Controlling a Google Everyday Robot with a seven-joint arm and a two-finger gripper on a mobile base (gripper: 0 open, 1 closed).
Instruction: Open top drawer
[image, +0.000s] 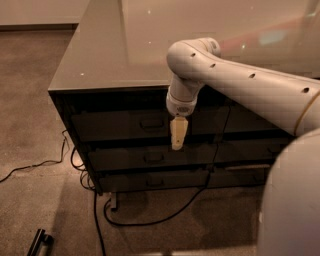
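Observation:
The top drawer (115, 126) is the tallest dark front just under the counter top, and it stands closed. Its small loop pull (151, 122) sits at the centre. My gripper (177, 142) hangs pointing down from the white arm (240, 85). It is in front of the lower edge of the top drawer front, a little right of and below the pull. It holds nothing that I can see.
The grey counter top (115, 55) overhangs the drawers. Two shallower drawers (125, 159) lie below, and a front with a pale strip (245, 167) is at the right. Black cables (150, 220) trail on the carpet. A dark bar (40, 242) lies at the bottom left.

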